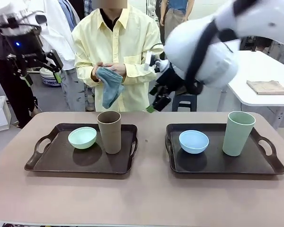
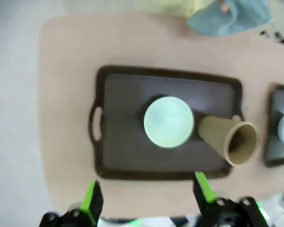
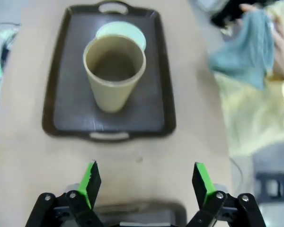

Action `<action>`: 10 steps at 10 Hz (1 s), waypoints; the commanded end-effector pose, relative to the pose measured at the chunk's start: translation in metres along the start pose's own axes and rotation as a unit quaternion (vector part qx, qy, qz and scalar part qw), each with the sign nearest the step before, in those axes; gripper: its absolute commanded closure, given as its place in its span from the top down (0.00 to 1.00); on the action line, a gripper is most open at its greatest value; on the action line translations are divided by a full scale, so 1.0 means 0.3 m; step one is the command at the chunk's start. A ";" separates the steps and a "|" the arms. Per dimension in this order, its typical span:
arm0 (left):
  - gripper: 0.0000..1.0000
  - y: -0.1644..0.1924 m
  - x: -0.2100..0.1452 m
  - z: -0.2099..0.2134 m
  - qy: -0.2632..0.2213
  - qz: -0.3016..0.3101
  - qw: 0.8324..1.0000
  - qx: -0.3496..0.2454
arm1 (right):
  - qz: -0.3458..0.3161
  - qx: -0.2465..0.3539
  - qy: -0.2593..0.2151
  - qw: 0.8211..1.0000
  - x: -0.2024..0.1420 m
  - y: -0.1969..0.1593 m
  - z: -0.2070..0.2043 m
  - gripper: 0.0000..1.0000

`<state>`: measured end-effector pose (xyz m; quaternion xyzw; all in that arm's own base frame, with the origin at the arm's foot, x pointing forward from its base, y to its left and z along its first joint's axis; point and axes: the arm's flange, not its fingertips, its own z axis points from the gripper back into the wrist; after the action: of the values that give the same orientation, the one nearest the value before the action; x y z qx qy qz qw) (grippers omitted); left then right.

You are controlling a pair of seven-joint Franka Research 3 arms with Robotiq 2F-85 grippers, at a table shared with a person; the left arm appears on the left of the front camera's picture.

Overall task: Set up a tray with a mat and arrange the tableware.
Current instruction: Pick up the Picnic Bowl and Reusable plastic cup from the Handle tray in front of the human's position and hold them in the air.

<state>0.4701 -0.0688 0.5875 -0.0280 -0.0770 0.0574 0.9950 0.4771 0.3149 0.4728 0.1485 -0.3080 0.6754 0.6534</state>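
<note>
Left jaws apart above desk (image 1: 142, 198), mint green small bowl (image 1: 82, 137) and tall brown handleless cup (image 1: 109, 132) stood on left dark tray (image 1: 52, 160), right jaws apart, light blue small bowl (image 1: 194, 141) and tall pale green cup (image 1: 238, 133) on right dark tray (image 1: 255, 163)

A pale pinkish-beige table (image 1: 146, 198) with rounded corners is shown from the robot's side. Two dark brown rectangular trays are laid directly on its top, side by side and apart, with a strip of bare tabletop seen between them. Taken from the table's centre, the left tray (image 1: 52, 163) is placed at 9 o'clock and the right tray (image 1: 255, 163) at 3 o'clock. Each tray is set with its long sides parallel to the near table edge. Cut-out handles are seen at the short ends of each.
</note>
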 end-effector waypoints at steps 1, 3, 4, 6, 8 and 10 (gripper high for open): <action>1.00 -0.002 0.004 -0.056 -0.016 0.009 1.000 0.016 | 0.020 0.067 -0.023 0.997 -0.020 -0.128 -0.060 1.00; 1.00 -0.004 0.009 -0.127 -0.028 0.000 0.999 0.022 | 0.000 0.107 -0.021 0.994 -0.023 -0.170 -0.143 1.00; 1.00 0.003 0.001 -0.150 -0.026 -0.006 1.000 0.010 | -0.012 0.113 -0.015 0.993 -0.028 -0.172 -0.161 1.00; 1.00 0.017 -0.011 -0.187 -0.022 -0.013 1.000 -0.016 | -0.042 0.147 -0.016 0.988 -0.046 -0.160 -0.180 1.00; 1.00 0.027 -0.032 -0.190 0.003 -0.035 0.999 -0.028 | -0.083 0.127 0.010 0.988 -0.045 -0.121 -0.149 1.00; 1.00 0.011 0.005 -0.189 -0.014 -0.007 1.000 0.000 | -0.037 0.136 -0.022 0.990 -0.063 -0.143 -0.196 1.00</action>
<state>0.4788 -0.0670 0.5283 -0.0331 -0.0872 0.0427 0.9947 0.5302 0.3359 0.4307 0.2614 -0.2141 0.6739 0.6570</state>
